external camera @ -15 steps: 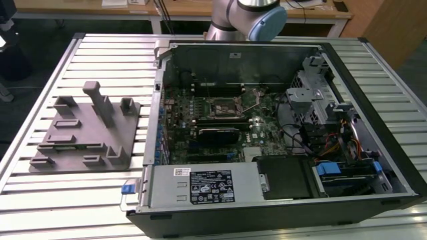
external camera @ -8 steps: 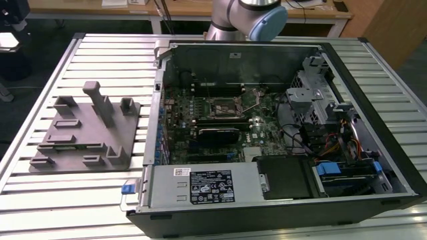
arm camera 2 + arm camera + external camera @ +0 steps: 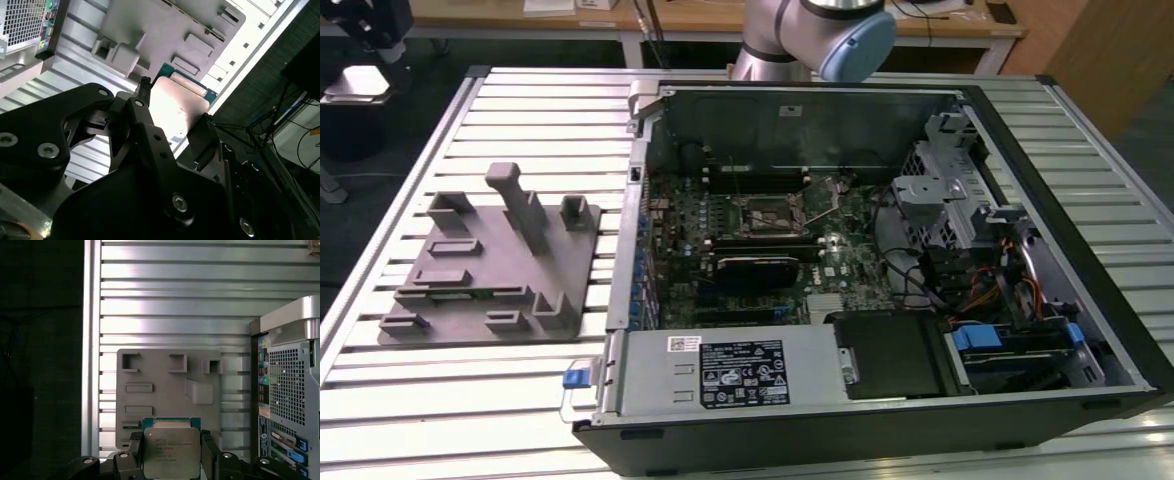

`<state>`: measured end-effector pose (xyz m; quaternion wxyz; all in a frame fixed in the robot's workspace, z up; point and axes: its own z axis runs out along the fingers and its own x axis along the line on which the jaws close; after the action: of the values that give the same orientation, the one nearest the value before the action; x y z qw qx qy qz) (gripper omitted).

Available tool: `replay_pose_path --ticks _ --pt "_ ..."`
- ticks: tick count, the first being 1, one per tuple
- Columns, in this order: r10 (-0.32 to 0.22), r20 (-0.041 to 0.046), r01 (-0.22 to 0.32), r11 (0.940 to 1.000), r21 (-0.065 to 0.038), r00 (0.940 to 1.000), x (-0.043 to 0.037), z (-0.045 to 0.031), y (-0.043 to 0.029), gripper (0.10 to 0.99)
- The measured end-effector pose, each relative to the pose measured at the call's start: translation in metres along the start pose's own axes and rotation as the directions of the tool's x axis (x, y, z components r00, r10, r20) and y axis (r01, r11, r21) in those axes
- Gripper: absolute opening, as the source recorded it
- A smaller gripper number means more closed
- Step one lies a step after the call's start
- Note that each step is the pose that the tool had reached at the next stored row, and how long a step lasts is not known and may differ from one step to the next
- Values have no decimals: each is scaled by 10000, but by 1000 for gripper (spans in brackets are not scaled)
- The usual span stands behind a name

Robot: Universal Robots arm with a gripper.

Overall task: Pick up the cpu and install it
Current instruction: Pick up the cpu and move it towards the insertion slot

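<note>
The small, flat, square cpu (image 3: 171, 456) with a shiny silver-grey metal top and a thin green edge is clamped in the black two-fingered gripper (image 3: 171, 445); one of the fingers (image 3: 135, 444) presses on each of two opposite sides, so the hand is narrowed to the chip's width and holding it; the metal top faces the camera in the first wrist view, and print on it is too small to read.

In the second wrist view the cpu (image 3: 177, 107) glares pale under the light, its green edge showing beyond the gripper (image 3: 175, 102), with a slim black fingertip (image 3: 144, 89) at one corner.

Behind the chip in both wrist views lies the grey plastic fixture block (image 3: 170, 385) with its rectangular pockets and raised posts; how far the chip hangs off it I cannot tell; the block rests on the silver table of aluminium slats (image 3: 175, 305).

In the exterior view the fixture block (image 3: 487, 265) sits on the table (image 3: 520, 110) towards the exterior view's left, just beside the black open computer case (image 3: 1067, 390); inside the case lies the green motherboard (image 3: 854, 265), with the black square socket in its metal frame (image 3: 765, 212) near its middle; the grey robot arm with a blue cap (image 3: 814, 35) stands behind the case.

The case's perforated rear panel (image 3: 287, 390) shows beside the block in the first wrist view.
</note>
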<state>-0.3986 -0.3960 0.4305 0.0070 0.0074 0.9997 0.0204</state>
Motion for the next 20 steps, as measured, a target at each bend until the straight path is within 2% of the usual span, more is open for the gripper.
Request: replay_pose_path --ticks 5,6,20 --pt "1 -6 -1 10000 0 10000 -142 2 2 545" --pt "1 -9 -1 10000 -1 10000 -200 4 3 545" --pt "1 -28 -1 10000 0 10000 -587 9 9 545"
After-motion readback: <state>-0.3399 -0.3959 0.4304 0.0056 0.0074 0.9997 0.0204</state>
